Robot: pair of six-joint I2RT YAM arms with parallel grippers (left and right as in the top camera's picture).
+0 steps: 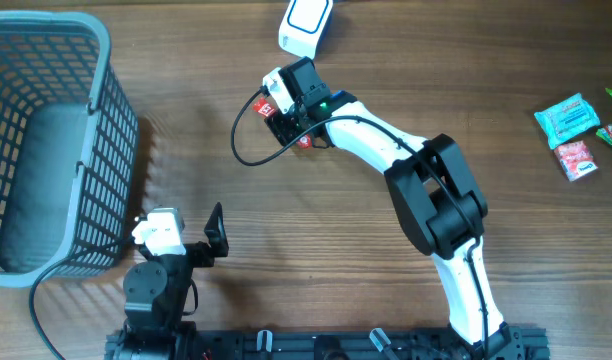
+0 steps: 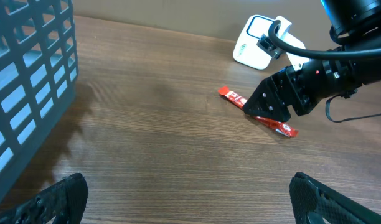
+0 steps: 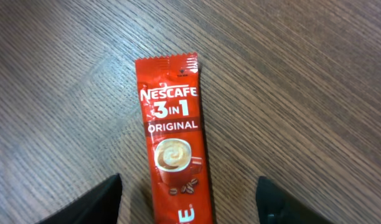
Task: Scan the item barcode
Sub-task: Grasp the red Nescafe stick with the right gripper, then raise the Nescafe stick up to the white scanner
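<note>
coffee sachet (image 3: 172,130) is seen lying flat on the desk (image 3: 315,74), printed front up, so no barcode is shown; the code is presumably on the underside, which can't be confirmed. It is located just below the white scanner (image 1: 306,22), near but not touching, a placement judged as staging for the scan. Right claw (image 3: 189,193) is positioned directly over the middle of the sachet, fingers (image 3: 106,199) spread to either side with clear gaps and nothing gripped, so it is read as open and straddling, not clamping. Right arm is stretched far out from its base toward the top centre of the desk, wrist pitched down so the claw is pointed at the wood. Left claw (image 2: 187,186) is held wide open and empty, raised near its own base beside the basket (image 1: 46,140), aimed across the desk at the sachet; left arm is folded back and judged idle. Snack packets (image 1: 571,135) are seen well apart at the right edge. Scan is judged not yet done: the sachet would need to be picked up and turned to the scanner window, and a thin flat pack on wood is expected to be awkward to pinch
</note>
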